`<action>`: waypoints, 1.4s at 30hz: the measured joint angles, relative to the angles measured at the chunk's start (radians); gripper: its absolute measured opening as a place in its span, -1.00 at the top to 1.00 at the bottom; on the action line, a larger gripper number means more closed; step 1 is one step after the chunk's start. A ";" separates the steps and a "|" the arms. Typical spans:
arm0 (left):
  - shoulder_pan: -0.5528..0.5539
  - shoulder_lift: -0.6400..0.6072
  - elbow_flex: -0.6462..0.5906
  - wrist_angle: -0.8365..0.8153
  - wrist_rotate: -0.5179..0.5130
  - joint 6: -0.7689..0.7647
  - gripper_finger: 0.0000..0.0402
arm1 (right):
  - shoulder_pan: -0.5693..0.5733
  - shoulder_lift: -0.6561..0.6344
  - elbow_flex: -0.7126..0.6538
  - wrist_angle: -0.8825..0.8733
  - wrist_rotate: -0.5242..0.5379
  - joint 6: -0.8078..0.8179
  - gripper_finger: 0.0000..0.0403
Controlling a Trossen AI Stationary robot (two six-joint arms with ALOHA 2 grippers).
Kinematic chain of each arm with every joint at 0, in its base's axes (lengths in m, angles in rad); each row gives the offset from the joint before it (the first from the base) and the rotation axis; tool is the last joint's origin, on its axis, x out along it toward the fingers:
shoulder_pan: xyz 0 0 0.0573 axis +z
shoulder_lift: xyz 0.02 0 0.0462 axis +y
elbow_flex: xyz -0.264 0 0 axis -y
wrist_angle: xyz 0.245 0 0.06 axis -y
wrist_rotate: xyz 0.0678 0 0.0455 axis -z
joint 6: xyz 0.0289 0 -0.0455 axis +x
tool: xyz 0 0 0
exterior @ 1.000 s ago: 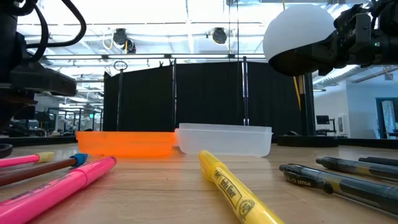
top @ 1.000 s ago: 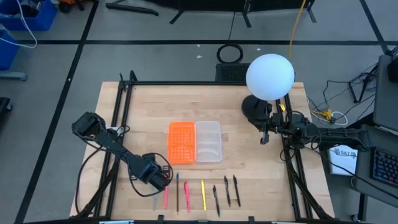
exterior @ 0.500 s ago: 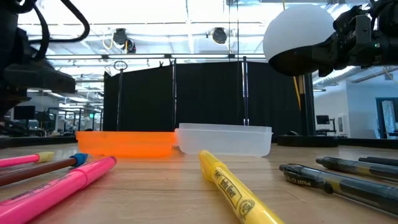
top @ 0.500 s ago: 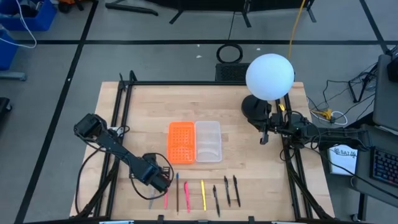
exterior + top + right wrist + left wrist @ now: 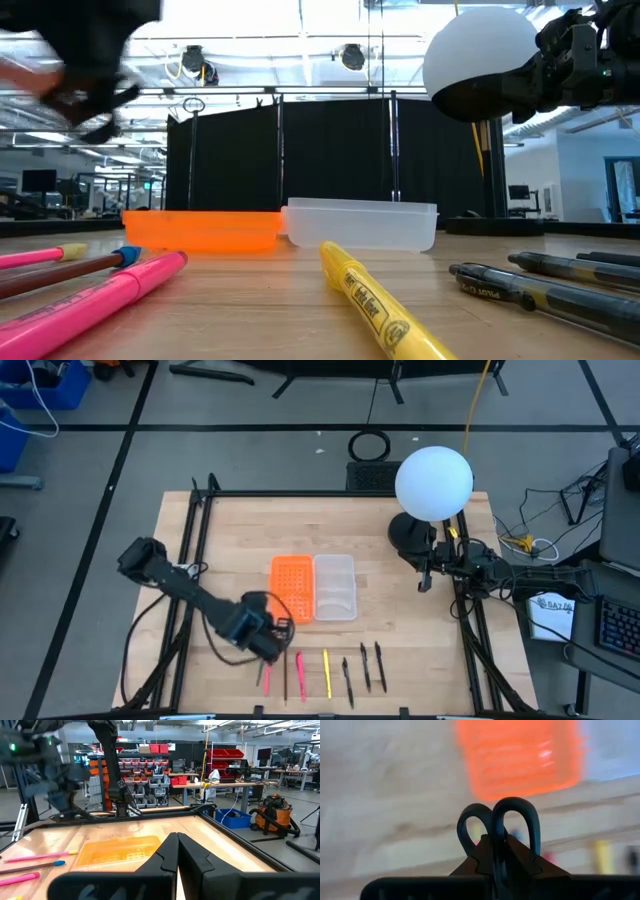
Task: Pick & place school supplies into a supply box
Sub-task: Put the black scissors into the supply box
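Note:
My left gripper (image 5: 268, 638) hangs above the table between the orange perforated piece (image 5: 291, 589) and the row of pens, shut on the small black-handled scissors (image 5: 500, 827). In the low view it is a dark blur (image 5: 85, 85) at upper left. The clear supply box (image 5: 335, 587) rests flat beside the orange piece. Pink (image 5: 299, 674), brown (image 5: 285, 675), yellow (image 5: 326, 673) and black (image 5: 365, 666) pens lie along the near edge. My right gripper (image 5: 425, 582) waits shut at the table's right side. My left gripper pinches the scissors between its two fingers (image 5: 485, 857), just below the two handle loops (image 5: 517, 817). The loops stick out ahead of the fingertips; the blades run back between the fingers and are hidden. The scissors are lifted clear of the table.
A white ball lamp (image 5: 433, 482) on a dark base stands at the far right of the table. Black frame rails (image 5: 190, 560) run along the table's left and right sides. Bare wood lies between the tray and the pens.
My left gripper has risen from the table by the pens' left end and swung right and toward the orange piece, carrying the scissors off the wood. In the low view it has moved up into a blur. The pens and both trays have stayed put.

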 joint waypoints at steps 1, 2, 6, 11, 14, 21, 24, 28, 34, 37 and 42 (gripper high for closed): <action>0.021 0.000 0.026 0.002 -0.015 0.041 0.86 | 0.000 0.000 0.000 -0.002 0.000 0.000 1.00; 0.045 0.000 0.052 0.006 -0.028 0.086 0.86 | 0.000 0.000 0.000 -0.003 0.000 0.000 1.00; 0.158 -0.002 0.122 0.083 -0.072 0.280 0.86 | 0.000 0.000 0.000 -0.003 0.000 0.000 1.00; 0.305 -0.001 0.137 0.280 -0.062 0.504 0.86 | 0.000 0.000 0.000 -0.005 0.000 0.000 1.00; 0.389 0.019 0.137 0.381 -0.025 0.592 0.86 | 0.000 0.000 0.000 -0.005 0.000 0.000 1.00; 0.540 0.094 0.138 0.567 0.084 0.787 0.86 | 0.000 0.003 0.000 -0.010 0.001 0.000 1.00; 0.578 0.140 0.138 0.610 0.114 0.811 0.86 | 0.000 0.010 0.000 -0.009 0.002 0.000 1.00; 0.604 0.207 0.138 0.633 0.137 0.823 0.86 | 0.000 0.017 0.000 -0.007 0.003 -0.002 1.00; 0.606 0.258 0.138 0.616 0.137 0.808 0.86 | 0.000 0.022 0.000 -0.006 0.003 -0.003 1.00; 0.606 0.260 0.138 0.607 0.133 0.807 0.86 | 0.000 0.022 0.000 -0.006 0.003 -0.002 1.00; 0.606 0.259 0.138 0.561 0.113 0.794 0.86 | 0.000 0.022 0.000 -0.012 0.002 -0.001 1.00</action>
